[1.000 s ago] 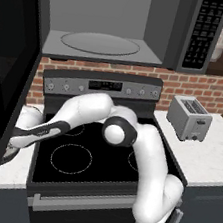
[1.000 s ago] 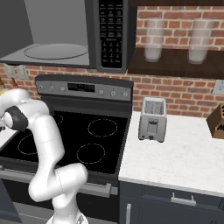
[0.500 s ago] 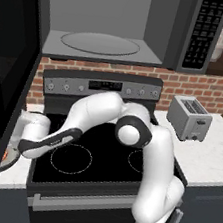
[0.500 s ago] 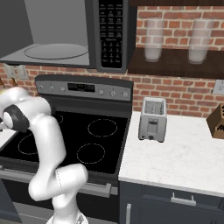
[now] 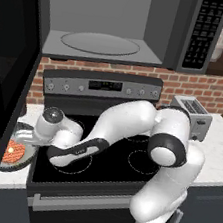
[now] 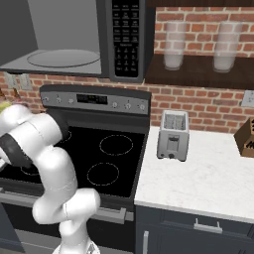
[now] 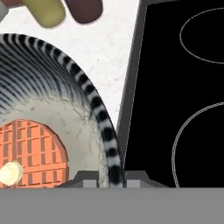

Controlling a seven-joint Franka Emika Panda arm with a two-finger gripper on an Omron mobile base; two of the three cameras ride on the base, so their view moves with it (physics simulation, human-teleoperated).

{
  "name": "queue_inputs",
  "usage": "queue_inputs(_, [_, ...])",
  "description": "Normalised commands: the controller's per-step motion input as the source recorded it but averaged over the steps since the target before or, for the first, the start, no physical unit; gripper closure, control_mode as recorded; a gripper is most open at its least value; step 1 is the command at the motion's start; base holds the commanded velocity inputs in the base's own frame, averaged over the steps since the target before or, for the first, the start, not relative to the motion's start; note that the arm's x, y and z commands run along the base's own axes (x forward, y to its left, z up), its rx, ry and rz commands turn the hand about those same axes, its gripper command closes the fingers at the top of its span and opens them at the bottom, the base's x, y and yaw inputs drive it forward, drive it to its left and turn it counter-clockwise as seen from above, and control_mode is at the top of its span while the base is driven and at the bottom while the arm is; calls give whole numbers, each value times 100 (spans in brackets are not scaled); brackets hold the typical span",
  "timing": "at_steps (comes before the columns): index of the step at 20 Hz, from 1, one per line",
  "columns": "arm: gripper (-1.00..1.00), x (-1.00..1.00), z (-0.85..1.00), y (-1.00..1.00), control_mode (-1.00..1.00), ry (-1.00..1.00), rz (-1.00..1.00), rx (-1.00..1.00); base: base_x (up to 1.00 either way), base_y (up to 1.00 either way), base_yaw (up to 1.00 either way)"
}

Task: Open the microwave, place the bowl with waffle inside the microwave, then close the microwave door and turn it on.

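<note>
The bowl (image 7: pixel 48 100) is rigid and probably light; grip its thin rim, keeping the loose waffle (image 7: pixel 30 155) level. The fingers (image 7: pixel 89 179) straddle the rim at the table's stove-side edge; clamping cannot be confirmed.

striped bowl (image 7: pixel 52 83) holding orange waffle (image 7: pixel 33 155), microwave (image 5: pixel 111 22) open

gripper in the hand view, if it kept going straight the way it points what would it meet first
The bowl: its striped rim runs right between the gripper fingertips. Straight on, the jaws would slide down over that rim, one inside beside the waffle; depth is unclear.
</note>
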Motion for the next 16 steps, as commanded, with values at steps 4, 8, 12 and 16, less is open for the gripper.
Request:
queue_inputs(4, [100, -24, 84, -98, -100, 0, 0, 37, 0, 0, 0])
queue_inputs(8, [100, -41, 92, -99, -100, 0, 0, 31, 0, 0, 0])
queue_inputs(12, [100, -39, 100, -89, -100, 5, -2, 23, 0, 0, 0])
queue_inputs(16, [100, -24, 100, -89, -100, 24, -7, 15, 0, 0, 0])
